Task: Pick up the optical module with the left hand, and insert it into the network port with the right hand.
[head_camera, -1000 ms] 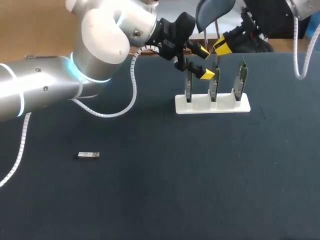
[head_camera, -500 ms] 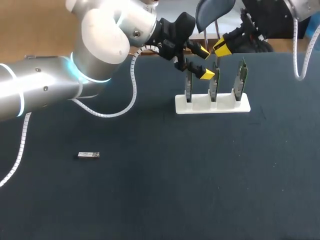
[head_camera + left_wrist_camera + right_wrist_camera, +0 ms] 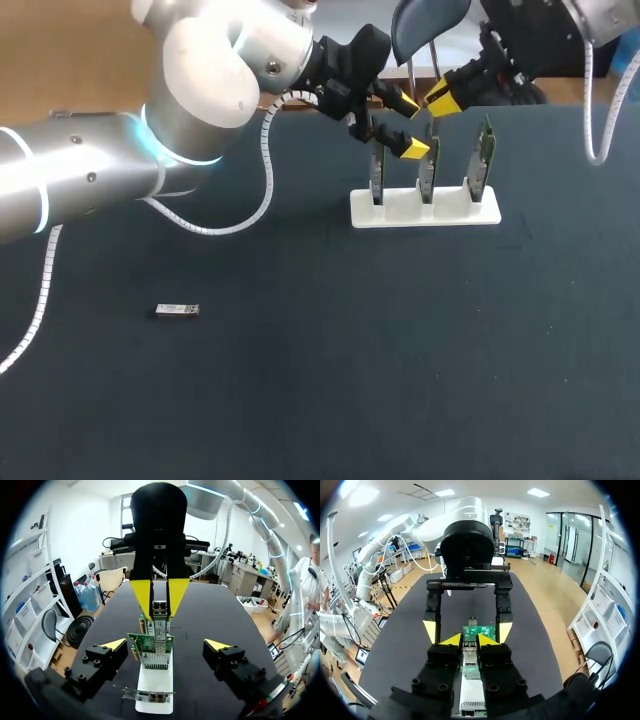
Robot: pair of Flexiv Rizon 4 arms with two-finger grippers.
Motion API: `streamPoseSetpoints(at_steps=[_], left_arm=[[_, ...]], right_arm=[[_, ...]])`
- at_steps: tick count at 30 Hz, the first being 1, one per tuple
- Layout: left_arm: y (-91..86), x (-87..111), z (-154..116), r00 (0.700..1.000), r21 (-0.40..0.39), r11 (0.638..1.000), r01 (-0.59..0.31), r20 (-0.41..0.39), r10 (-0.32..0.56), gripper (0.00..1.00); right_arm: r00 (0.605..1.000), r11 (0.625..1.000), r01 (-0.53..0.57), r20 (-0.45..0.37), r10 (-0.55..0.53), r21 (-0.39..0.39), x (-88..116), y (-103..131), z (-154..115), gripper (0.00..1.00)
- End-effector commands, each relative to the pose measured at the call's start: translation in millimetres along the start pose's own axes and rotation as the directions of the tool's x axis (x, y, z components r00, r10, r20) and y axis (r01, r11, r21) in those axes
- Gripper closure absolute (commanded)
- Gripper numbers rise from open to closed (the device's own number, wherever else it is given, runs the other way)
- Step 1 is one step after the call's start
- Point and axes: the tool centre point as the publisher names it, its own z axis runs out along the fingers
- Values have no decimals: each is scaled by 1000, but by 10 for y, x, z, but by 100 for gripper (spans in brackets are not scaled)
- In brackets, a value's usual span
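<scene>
Small silver rectangular optical module lies flat on the dark matte table, well apart from the white plastic rack, off to the rack's left and on its near side; nothing touches it. Rack holds three upright green circuit cards in a row, with silver port cages on them. Left gripper hovers over the rack, about level with the card tops, its yellow-tipped fingers spread wide with nothing between them. Right gripper hangs above the rack, over its far side near the middle card; a silver piece shows right at it in both wrist views, gripped between its fingers. Judgement: a module is already picked up, so the step in hand is the right gripper's insertion of it into a card's port. To fetch the module on the table well afterwards: rise clear of the card tops before swinging away from the rack, so the white spiral cable and the fingers miss the leftmost card. Come down on the module from above, wrist turned so the fingers straddle its narrow width, not its length. Pinch near one end, leaving the other free for the handover. Module sits low and thin, so go nearly to the table before closing, or it may skid
</scene>
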Motion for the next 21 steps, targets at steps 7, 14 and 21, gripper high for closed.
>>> streamPoseSetpoints(at_steps=[7, 14, 21], left_arm=[[11, -8, 0, 1000, 2, 1000, 0, -4, 0, 0], [11, -8, 0, 1000, 2, 1000, 0, -4, 0, 0], [11, -8, 0, 1000, 2, 1000, 0, -4, 0, 0]], right_arm=[[1000, 1000, -7, -1, 7, 6, 21, 2, 6, 100], [1000, 1000, -25, 0, 25, 2, 74, 3, 31, 100], [999, 999, -31, 19, 31, -7, 63, 13, 23, 0]])
